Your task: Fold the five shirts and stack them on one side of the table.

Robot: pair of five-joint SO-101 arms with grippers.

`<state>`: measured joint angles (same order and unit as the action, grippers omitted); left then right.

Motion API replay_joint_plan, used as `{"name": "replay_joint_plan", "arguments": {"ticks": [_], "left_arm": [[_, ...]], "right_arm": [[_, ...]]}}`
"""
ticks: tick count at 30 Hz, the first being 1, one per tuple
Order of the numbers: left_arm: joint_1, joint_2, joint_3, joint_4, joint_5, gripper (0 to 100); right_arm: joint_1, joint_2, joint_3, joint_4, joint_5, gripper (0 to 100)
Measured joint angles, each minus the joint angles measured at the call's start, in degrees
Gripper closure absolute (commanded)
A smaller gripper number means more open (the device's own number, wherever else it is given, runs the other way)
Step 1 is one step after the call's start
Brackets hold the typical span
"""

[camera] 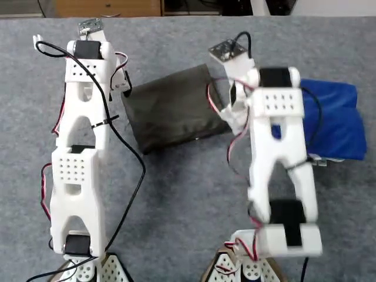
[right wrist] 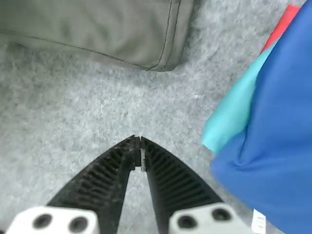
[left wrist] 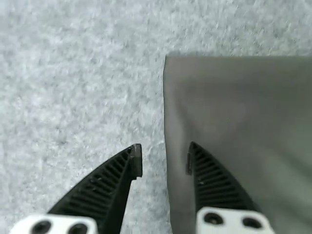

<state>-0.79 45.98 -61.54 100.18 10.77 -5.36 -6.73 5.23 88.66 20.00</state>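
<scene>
**Control:** Report the left end effector.

**Operator:** I observe the left end effector with its jaws apart, set astride the edge of the dark shirt. One jaw is over the cloth, the other over bare bench. I cannot tell whether either jaw touches.

**Control:** And the right?

**Operator:** I record the right end effector with its jaws together and nothing between them. It is over bare bench near the dark shirt's hemmed corner, between that shirt and the blue shirt.

**Control:** Location of the shirts?

**Operator:** The dark shirt lies folded flat and slightly askew, between the two end effectors. The blue shirt lies folded on the dark shirt's right side, apart from it. A teal shirt and a red shirt show from under the blue shirt's edge.
</scene>
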Motion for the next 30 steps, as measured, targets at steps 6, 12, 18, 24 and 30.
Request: {"name": "replay_joint_plan", "arguments": {"ticks": [6,12,18,24,30], "left_arm": [[-0.53,0.26,0.97,-2.02,0.09,76],[-0.53,3.78,1.05,-5.10,3.52,76],[-0.53,7.12,0.44,-6.33,6.77,76],[-0.53,12.40,-3.96,-9.14,8.26,77],[-0.53,18.73,-7.65,-13.45,11.43,77]], "right_arm": [[-0.79,-7.56,16.09,-12.13,-5.98,63.4],[-6.68,-4.48,16.53,-22.42,-34.55,59.6],[-10.37,10.29,11.69,-26.20,-50.99,60.3],[-10.20,28.92,-1.85,-26.29,-56.88,60.4],[-10.64,40.97,-14.59,-22.51,-57.05,60.6]]}}
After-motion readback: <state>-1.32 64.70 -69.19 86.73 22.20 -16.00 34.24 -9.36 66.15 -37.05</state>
